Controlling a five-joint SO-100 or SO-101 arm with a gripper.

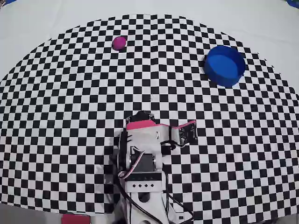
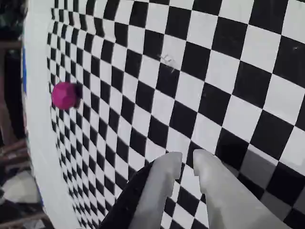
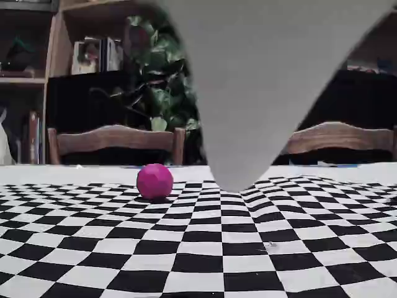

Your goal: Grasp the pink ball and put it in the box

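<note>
Your pink ball [image 1: 119, 43] sits free on the checkered mat [image 1: 56, 116], near the mat's far edge and toward its left in the overhead view, with nothing touching it. The box [image 1: 224, 65] stands near the same far edge but on the right side, well apart from the ball, and looks empty from above. Your gripper [image 2: 187, 161] is folded back close to the arm's base at the near edge of the mat, far from both. In the wrist view its two fingers stand nearly together with only a slim gap, and they hold nothing.

Judging from this, the reach has not begun, so the risks are all ahead. The ball is roundish with flat facets: come down with the jaws this narrow and you would likely knock it, and it could roll off the far edge just behind it. Open wide first. It also lies near full stretch, so a shallow, off-centre pinch might squirt it sideways.
</note>
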